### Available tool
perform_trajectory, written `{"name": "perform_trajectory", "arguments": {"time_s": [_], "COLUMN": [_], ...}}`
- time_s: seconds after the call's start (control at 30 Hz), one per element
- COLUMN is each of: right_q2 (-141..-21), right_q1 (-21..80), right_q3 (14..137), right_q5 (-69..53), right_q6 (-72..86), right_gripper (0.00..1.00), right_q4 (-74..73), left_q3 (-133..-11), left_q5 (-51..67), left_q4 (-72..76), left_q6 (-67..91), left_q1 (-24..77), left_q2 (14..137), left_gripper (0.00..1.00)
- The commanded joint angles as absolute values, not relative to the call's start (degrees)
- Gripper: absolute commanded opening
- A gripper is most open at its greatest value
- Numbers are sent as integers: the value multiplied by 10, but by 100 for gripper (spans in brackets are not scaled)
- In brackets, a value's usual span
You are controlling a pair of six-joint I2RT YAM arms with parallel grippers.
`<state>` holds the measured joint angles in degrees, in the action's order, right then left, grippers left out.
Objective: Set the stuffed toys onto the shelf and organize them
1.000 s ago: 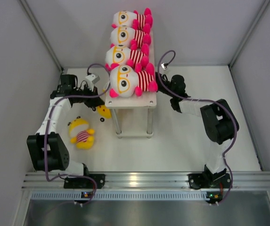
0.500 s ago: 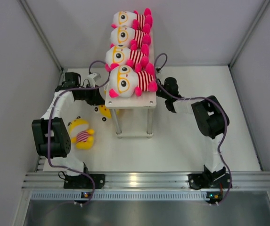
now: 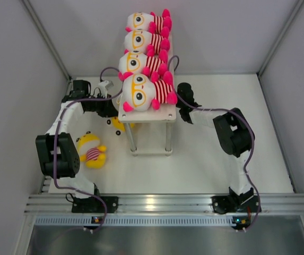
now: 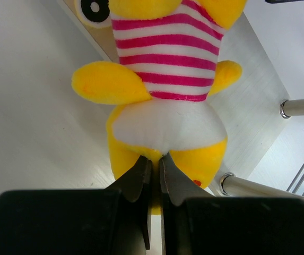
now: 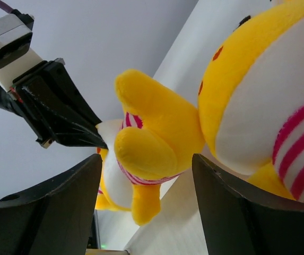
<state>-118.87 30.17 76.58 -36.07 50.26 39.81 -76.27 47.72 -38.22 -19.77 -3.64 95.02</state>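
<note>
Shelf legs (image 4: 300, 107) just beside yellow striped toy (image 4: 167, 69)

Left fingers (image 4: 136, 178) pinched shut; right fingers (image 5: 51, 212) spread, wrist well above the table.

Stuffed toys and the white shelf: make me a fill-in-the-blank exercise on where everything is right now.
The white two-tier shelf carries ____ white-headed plush toys on its top board.
The left gripper is shut on a striped-shirt plush toy whose body is ____.
A loose yellow plush toy lies on the white table at the shelf's ____ side.
The right gripper is ____.
Missing words: four; yellow; left; open.
</note>
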Motion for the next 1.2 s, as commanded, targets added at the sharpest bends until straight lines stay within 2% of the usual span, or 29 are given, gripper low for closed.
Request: {"name": "perform_trajectory", "arguments": {"time_s": [0.0, 0.1, 0.17, 0.2, 0.23, 0.33, 0.4, 0.43, 0.47, 0.57, 0.6, 0.83, 1.0, 1.17], "right_q2": [-1212, -1222, -1225, -1227, -1228, -1223, -1217, -1216, -1214, -1197, -1183, -1110, -1044, -953], "right_q1": [314, 323, 326, 328, 330, 330, 330, 330, 330, 328, 327, 308, 303, 303], "right_q3": [814, 831, 838, 840, 840, 832, 824, 822, 820, 794, 775, 698, 611, 510], "right_q5": [-364, -369, -373, -377, -379, -388, -401, -409, -425, -430, -428, -379, -331, -220], "right_q6": [475, 475, 475, 476, 478, 494, 511, 518, 534, 570, 576, 610, 635, 632], "right_gripper": [69, 68, 61, 54, 37, 8, 0, 0, 0, 0, 0, 0, 0, 0], "right_q4": [380, 368, 368, 371, 374, 403, 421, 430, 449, 495, 504, 519, 528, 493], "left_q3": [-773, -771, -766, -764, -762, -760, -763, -766, -770, -783, -785, -795, -789, -787], "left_q5": [516, 521, 522, 520, 518, 505, 491, 482, 457, 425, 411, 335, 288, 296], "left_q4": [-379, -378, -379, -379, -379, -380, -379, -379, -379, -379, -378, -379, -379, -379], "left_q6": [-208, -210, -214, -214, -216, -214, -205, -200, -192, -181, -179, -168, -166, -159], "left_q1": [-33, -31, -31, -31, -30, -30, -31, -31, -33, -35, -37, -43, -43, -44], "left_q2": [918, 916, 912, 910, 907, 896, 889, 887, 883, 878, 872, 851, 857, 860], "left_gripper": [5, 5, 5, 5, 5, 6, 11, 17, 38, 61, 64, 72, 72, 71]}}
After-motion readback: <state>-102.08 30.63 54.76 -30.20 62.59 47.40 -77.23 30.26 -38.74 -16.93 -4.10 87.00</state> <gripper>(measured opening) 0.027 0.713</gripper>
